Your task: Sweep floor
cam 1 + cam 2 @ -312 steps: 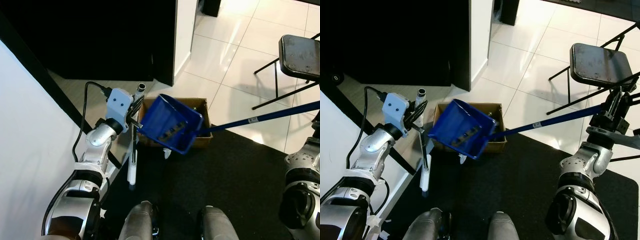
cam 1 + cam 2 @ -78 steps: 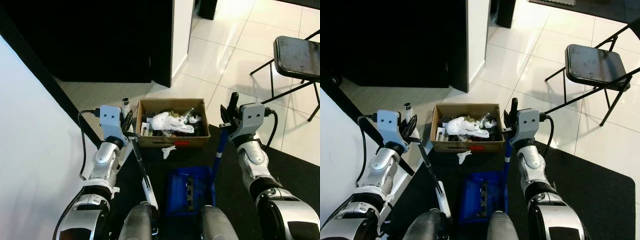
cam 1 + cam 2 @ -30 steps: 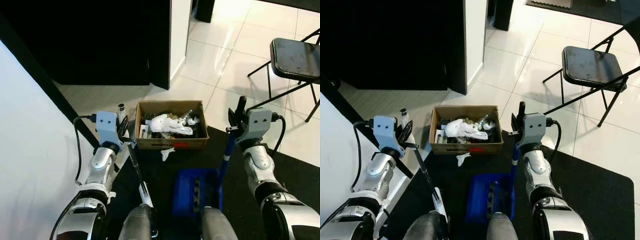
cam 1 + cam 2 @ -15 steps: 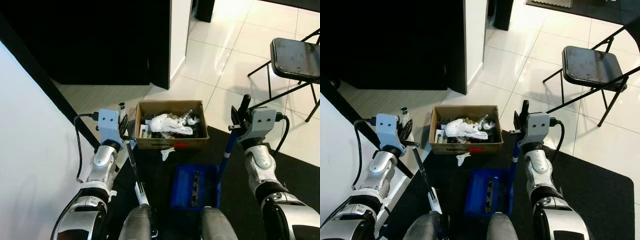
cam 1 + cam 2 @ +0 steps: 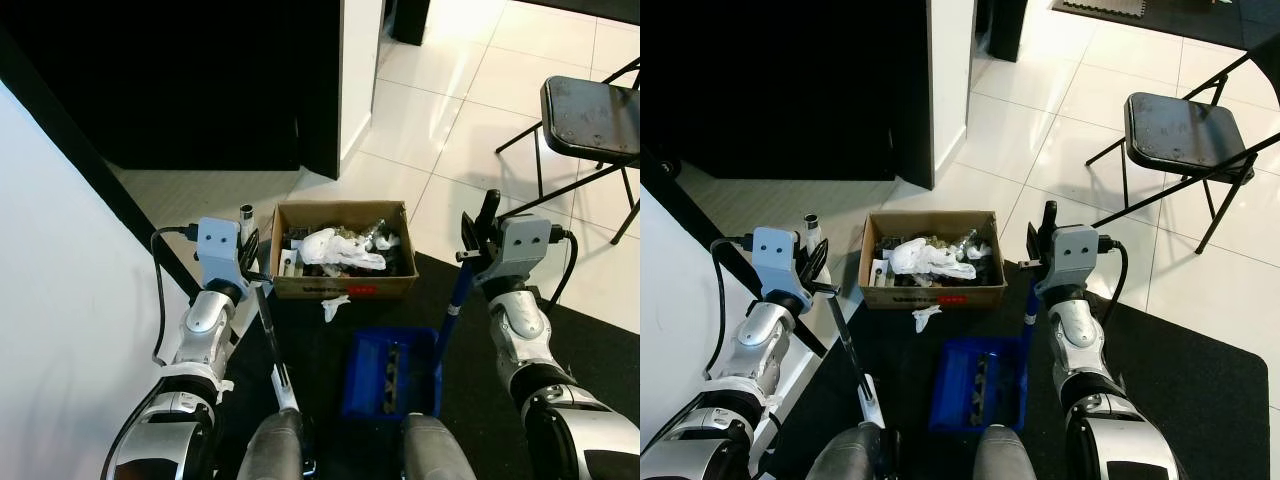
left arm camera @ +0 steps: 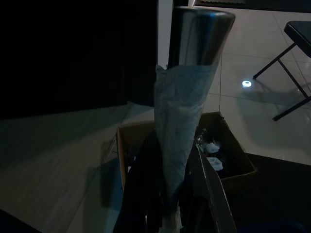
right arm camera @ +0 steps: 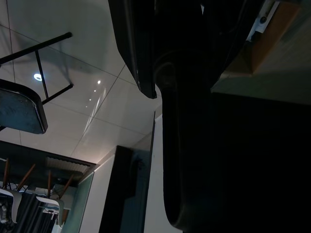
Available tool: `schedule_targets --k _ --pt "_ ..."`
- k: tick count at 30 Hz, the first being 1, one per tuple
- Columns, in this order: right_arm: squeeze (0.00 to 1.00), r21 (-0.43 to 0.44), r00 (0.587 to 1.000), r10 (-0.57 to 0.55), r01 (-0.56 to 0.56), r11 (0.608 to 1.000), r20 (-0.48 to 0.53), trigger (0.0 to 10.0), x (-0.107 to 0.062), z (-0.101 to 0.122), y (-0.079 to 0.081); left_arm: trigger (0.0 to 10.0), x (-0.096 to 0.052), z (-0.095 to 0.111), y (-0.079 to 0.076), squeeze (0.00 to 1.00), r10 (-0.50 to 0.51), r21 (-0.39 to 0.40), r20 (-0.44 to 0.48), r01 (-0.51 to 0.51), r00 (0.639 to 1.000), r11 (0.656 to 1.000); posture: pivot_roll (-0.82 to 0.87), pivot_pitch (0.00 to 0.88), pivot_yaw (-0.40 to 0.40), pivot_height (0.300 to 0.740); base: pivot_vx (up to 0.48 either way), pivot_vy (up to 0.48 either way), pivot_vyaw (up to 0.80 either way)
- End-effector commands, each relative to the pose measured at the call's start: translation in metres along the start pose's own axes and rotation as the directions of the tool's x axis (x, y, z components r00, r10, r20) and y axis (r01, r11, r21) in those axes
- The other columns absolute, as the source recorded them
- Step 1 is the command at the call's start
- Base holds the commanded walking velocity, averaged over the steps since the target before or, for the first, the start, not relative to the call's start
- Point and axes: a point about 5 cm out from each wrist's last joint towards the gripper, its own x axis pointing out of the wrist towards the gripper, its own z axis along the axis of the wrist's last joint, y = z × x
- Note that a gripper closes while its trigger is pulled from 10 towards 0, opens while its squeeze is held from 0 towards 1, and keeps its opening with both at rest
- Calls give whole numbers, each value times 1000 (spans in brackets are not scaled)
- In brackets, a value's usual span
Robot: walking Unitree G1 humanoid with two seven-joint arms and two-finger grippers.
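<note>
A blue dustpan point(image 5: 390, 372) lies flat on the black mat point(image 5: 330, 345) in front of my knees, with a dark ridged strip in it. Its long blue handle point(image 5: 452, 305) rises to my right gripper point(image 5: 476, 228), which is shut on it. My left gripper point(image 5: 250, 258) is shut on a thin broom handle point(image 5: 270, 335) with a silver top point(image 6: 199, 29) wrapped in pale tape. A cardboard box point(image 5: 340, 285) full of crumpled trash stands just beyond the dustpan. A white paper scrap point(image 5: 332, 305) lies on the mat in front of the box.
A black folding chair point(image 5: 595, 110) stands on the white tiles at the far right. A dark cabinet point(image 5: 200, 80) fills the back left, and a white wall point(image 5: 60, 300) runs along my left. Open tile floor point(image 5: 440, 110) lies beyond the box.
Ten seconds ago the dustpan was held tipped over the box; now it rests flat on the mat. Over the last half second nothing has visibly moved.
</note>
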Motion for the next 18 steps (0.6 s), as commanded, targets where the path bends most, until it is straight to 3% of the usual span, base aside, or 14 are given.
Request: schedule_targets --k 1,7,18 --pt "0 -8 1000 3 -3 1000 -5 10000 1 0 0 10000 1 0 -4 0 -10 -12 1 10 1000 1000 1 0 21 740 0 0 0" --pt "0 -11 1000 4 -4 1000 -8 10000 2 1 -1 10000 1 2 -4 0 -18 -25 11 18 1000 1000 2 0 17 740 0 0 0" --pt "0 -12 1000 11 -11 1000 -5 10000 3 2 -1 10000 1 3 -7 0 -36 -29 31 37 999 999 0 0 14 740 383 0 0"
